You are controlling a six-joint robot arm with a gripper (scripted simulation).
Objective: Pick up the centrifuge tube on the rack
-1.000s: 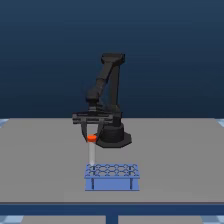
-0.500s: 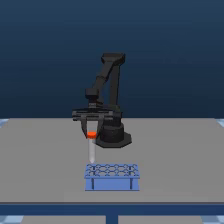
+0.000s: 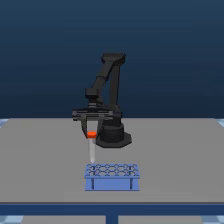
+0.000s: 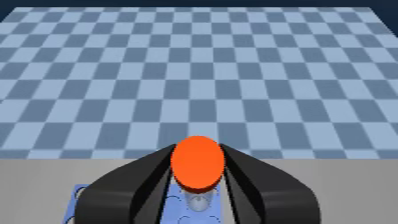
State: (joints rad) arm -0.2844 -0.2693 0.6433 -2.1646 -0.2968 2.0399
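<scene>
The centrifuge tube (image 3: 91,146) hangs upright in the air, its orange-red cap held between the black fingers of my gripper (image 3: 91,133), which is shut on it. Its whitish tip ends a little above the light-blue rack (image 3: 111,176), over the rack's corner on the exterior view's left. In the wrist view the orange cap (image 4: 196,163) sits between the two dark fingers (image 4: 133,182), with the tube body and a strip of the rack (image 4: 80,197) showing beneath.
The arm's black base (image 3: 114,136) stands on the grey table (image 3: 180,155) behind the rack. A blue checkered floor (image 4: 199,75) lies beyond the table edge in the wrist view.
The gripper has risen with the tube, lifting it clear of the rack's top plate. The rack has stayed in place.
</scene>
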